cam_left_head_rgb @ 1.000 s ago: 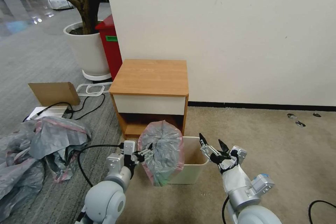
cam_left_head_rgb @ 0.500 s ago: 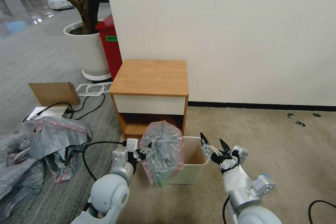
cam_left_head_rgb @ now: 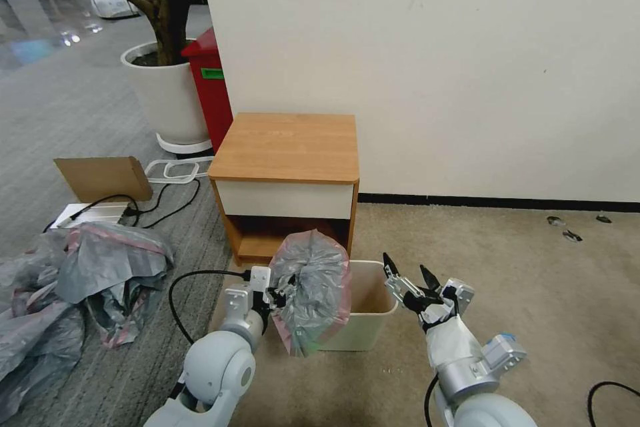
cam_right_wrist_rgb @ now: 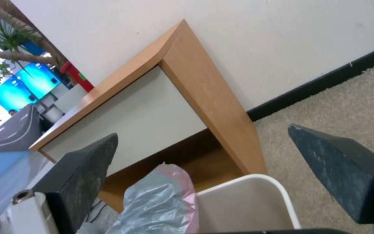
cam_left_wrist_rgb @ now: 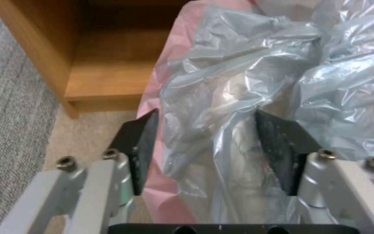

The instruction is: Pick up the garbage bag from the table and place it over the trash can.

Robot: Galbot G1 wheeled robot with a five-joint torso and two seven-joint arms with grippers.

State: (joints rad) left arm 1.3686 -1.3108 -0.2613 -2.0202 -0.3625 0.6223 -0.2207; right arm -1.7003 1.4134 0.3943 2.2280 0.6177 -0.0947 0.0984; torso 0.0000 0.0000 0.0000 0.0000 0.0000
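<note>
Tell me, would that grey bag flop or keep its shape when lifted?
Probably flop: the bag looks thin and crinkled, sagging beside the left gripper. Likely very light, as it billows over the can. Its glossy film may slip.

the left gripper [cam_left_head_rgb: 285, 295] is being held out forward at low height, its jaws closed partway onto the garbage bag [cam_left_head_rgb: 313, 290] with plastic not yet pinched between them. the right gripper [cam_left_head_rgb: 405, 276] is being held raised alongside, its fingers [cam_right_wrist_rgb: 81, 169] spread wide and grasping nothing.
</note>
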